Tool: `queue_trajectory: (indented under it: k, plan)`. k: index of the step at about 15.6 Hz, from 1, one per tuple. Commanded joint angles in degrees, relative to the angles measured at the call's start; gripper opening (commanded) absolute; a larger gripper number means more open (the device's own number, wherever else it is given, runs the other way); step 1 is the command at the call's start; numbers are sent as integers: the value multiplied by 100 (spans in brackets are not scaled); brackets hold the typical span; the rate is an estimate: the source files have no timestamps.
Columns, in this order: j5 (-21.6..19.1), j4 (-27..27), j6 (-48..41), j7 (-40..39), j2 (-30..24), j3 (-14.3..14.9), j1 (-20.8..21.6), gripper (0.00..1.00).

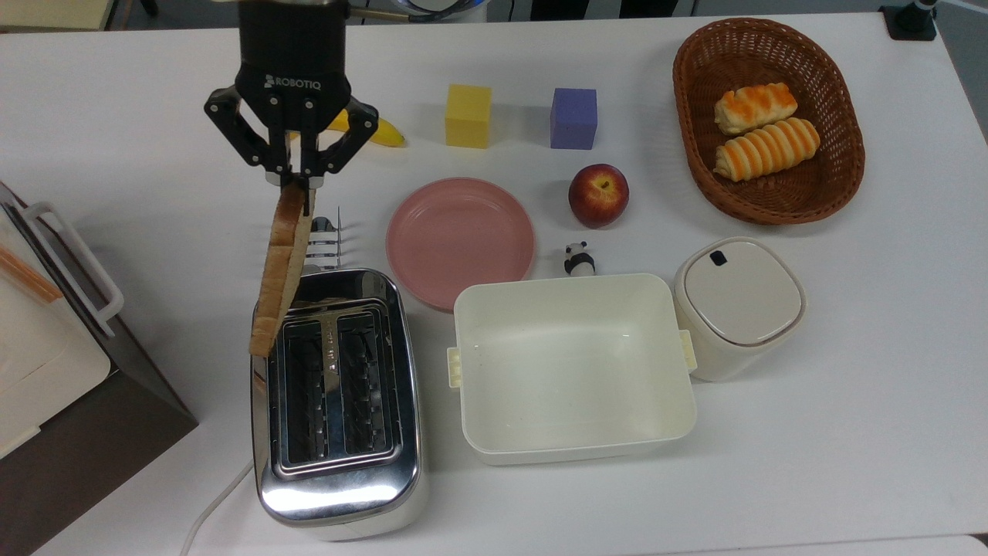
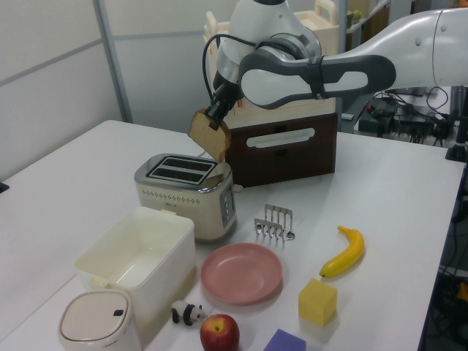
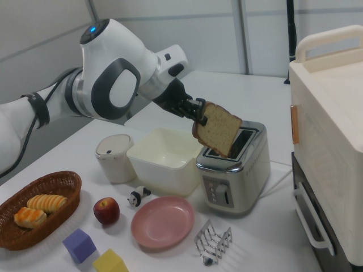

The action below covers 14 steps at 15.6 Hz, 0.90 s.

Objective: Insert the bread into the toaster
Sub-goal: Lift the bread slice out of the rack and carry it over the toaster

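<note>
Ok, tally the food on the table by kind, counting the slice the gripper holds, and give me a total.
Bread slice: 1
Rolls: 2
Banana: 1
Apple: 1
Total: 5

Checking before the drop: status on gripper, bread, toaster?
Gripper shut on bread, slice hanging tilted. Bread in the air over the toaster end nearest the toast rack, not in a slot. Both slots open, nothing in the way.
</note>
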State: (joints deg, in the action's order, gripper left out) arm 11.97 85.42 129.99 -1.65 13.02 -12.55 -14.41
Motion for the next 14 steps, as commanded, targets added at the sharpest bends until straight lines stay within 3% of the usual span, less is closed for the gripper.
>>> queue_trajectory:
  k: [1, 14]
  plan:
    - [-81, -70, 167, 86, -19, -19, 70, 0]
    - [-37, -245, 369, 349, 227, -274, 79, 0]
